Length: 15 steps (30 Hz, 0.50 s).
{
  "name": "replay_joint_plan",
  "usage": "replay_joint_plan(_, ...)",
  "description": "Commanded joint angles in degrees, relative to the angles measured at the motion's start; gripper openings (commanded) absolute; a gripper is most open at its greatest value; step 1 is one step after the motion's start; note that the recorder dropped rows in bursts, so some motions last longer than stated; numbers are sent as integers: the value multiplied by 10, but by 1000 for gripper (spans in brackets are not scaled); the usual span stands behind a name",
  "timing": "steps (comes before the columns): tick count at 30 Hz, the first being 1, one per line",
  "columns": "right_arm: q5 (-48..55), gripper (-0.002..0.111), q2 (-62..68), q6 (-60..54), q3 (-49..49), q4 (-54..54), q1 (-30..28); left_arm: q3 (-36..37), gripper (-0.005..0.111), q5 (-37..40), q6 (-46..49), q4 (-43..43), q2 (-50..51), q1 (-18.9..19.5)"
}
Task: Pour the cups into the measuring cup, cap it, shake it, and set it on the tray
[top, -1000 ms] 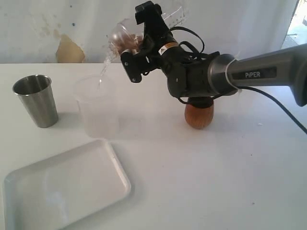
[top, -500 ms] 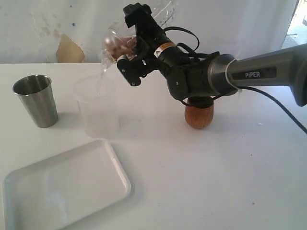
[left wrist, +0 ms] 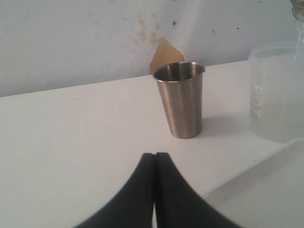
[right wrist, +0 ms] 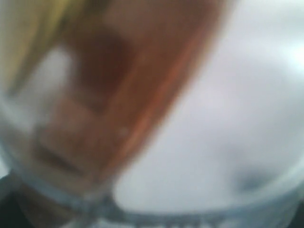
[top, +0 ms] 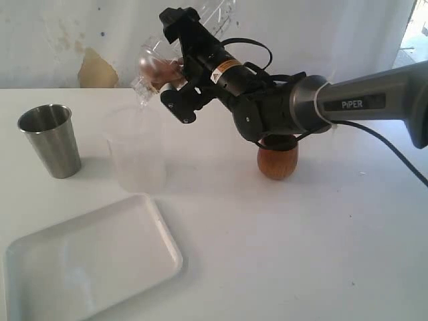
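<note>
Two black fingers (left wrist: 142,190) of the left gripper (left wrist: 154,156) are pressed flat together with nothing between them. They hover well above the white table (top: 334,254) and point at the steel tumbler (left wrist: 180,99). That gripper does not show in the exterior view.

On the dial of the exterior view, the tumbler stands upright at 9 o'clock with its mouth open upward. The tray (top: 87,261) lies flat at 7 to 8 o'clock, well apart from the tumbler. The frosted measuring cup (top: 137,150) stands upright between 9 o'clock and the centre, just beyond the tray's far corner.

At 11 o'clock the right gripper (top: 177,63) holds a clear cup (top: 155,61) up in the air, its fingers spread wide across the clear wall and clamped on it. The cup is tipped steeply, with its base high toward 12 o'clock. Its lip points down toward the frosted cup and hangs above that rim, apart from it. Something brown sits inside near the mouth. The right wrist view is filled by the same clear wall and brown mass, too blurred to tell more.

Right of centre, toward 3 o'clock, the wooden cup (top: 277,160) stands upright on the table, partly behind the arm. The grey arm reaches in from 3 o'clock, and a black cable (top: 394,150) trails beneath it.

Behind the table runs a white, speckled wall (top: 321,33) with a tan patch (top: 97,70) at 10 o'clock.
</note>
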Motion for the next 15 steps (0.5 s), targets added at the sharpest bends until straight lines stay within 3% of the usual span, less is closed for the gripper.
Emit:
replay_joint_plan(1,-35,0,-9,-9,-6,2,-2,2,0,-4,-1,-1,-3,0)
replay_joint_plan(15,-34,0,-9,-9,-6,1,-2,2,0,-4,-1,-1,-3,0)
